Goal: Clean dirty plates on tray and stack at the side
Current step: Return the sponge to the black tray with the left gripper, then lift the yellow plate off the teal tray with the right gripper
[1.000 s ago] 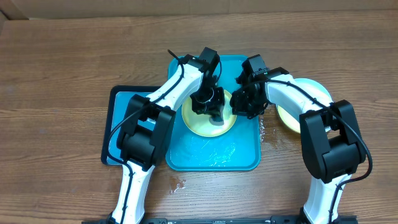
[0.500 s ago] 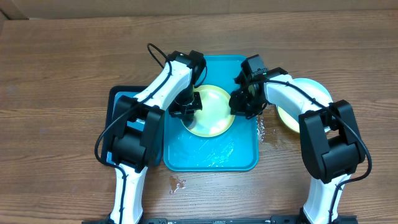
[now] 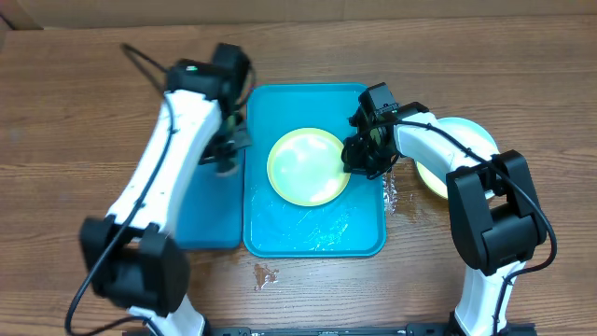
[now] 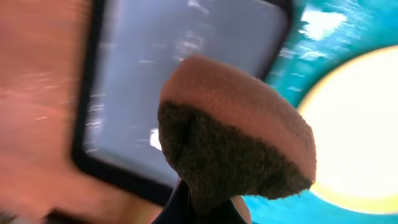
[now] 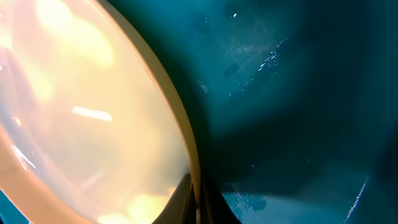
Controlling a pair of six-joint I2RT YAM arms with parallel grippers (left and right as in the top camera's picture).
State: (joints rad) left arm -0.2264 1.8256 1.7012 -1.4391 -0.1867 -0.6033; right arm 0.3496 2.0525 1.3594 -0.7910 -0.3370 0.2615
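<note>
While my left gripper (image 3: 225, 157) hangs over the black-rimmed tray (image 3: 201, 215), clear of the teal tray (image 3: 317, 238), it is clamped on a sponge (image 4: 236, 143). The sponge's dark scouring side is uppermost and its orange face is below. My left wrist view is blurred, so I record no finer detail.

One lime-green plate (image 3: 309, 167) lies in the upper middle of the teal tray, its pale centre showing no smear from overhead. My right gripper (image 3: 360, 154) is at this plate's right edge. In my right wrist view its fingers stand either side of the rim and pinch it.

Wet streaks cover the tray floor in front of the plate.

One further plate lies on the table (image 3: 84, 84) right of the tray, partly hidden by my right arm.
</note>
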